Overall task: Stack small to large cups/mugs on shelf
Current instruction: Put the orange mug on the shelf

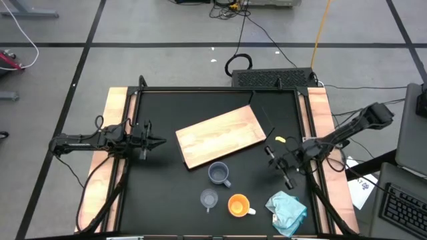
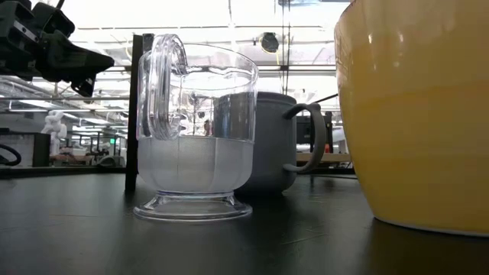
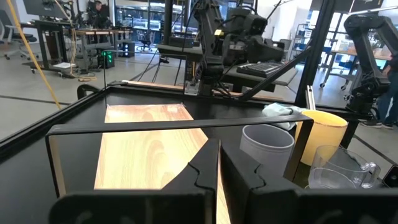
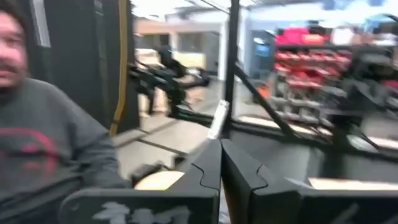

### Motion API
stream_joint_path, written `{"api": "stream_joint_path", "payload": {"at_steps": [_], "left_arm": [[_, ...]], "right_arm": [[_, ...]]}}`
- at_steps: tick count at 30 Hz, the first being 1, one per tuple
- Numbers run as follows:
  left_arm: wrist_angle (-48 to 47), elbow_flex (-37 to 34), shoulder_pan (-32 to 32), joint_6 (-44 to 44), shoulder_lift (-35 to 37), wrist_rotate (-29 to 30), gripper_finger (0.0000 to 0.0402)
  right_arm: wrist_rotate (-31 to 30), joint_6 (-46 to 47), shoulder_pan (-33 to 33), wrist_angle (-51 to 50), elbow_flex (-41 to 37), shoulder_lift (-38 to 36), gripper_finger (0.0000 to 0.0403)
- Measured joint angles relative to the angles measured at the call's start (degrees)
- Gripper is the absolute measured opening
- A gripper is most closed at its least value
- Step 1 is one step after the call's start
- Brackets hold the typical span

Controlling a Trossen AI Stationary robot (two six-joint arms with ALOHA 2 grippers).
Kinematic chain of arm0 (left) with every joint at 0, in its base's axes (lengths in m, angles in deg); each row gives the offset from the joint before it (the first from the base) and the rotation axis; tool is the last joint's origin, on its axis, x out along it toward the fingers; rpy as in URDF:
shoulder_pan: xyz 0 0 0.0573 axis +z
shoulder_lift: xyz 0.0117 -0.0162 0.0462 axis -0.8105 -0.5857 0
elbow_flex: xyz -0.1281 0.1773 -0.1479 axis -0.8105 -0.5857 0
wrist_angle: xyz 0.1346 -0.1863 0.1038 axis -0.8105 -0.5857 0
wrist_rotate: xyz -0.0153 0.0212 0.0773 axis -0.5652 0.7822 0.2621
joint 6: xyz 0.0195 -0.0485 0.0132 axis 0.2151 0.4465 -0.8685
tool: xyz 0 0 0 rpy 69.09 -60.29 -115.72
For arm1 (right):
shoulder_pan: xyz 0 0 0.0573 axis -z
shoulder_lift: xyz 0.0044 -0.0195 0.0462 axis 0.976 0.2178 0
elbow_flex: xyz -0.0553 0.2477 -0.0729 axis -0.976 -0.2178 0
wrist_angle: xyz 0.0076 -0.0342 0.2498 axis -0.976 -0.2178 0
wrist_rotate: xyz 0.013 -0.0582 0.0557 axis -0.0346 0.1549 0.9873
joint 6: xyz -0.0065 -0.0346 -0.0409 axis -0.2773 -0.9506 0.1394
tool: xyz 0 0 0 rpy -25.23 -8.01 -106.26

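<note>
Clear glass cup, near the surface's front edge beside the blue-grey mug and orange mug: light, rigid, slippery, fragile; grip at rim. Both end effectors: left, right, pressed together, empty.

The high view looks down at an angle on the whole bench. The low view sits at bench level, very near the clear glass cup, which the left wrist view shares. The right wrist view faces the room.
</note>
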State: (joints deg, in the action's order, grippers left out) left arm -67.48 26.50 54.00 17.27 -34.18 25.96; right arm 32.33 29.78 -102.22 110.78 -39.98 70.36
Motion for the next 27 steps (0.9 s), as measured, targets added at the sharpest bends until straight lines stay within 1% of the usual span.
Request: {"api": "stream_joint_path", "payload": {"at_steps": [2,13,17,27], "left_arm": [[0.0,-0.01,0.0,0.0,0.0,0.0,0.0017],[0.0,0.0,0.0,0.0,0.0,0.0,0.0017],[0.0,0.0,0.0,0.0,0.0,0.0,0.0017],[0.0,-0.02,0.0,0.0,0.0,0.0,0.0017]], "right_arm": [[-0.98,-0.02,-0.23,0.94,0.0,1.78,0.0],[-1.11,1.71,-0.24,8.38,0.0,10.18,0.0],[-1.16,1.79,-0.24,9.84,0.0,11.29,0.0],[-1.13,2.1,-0.24,10.17,0.0,11.31,0.0]]}}
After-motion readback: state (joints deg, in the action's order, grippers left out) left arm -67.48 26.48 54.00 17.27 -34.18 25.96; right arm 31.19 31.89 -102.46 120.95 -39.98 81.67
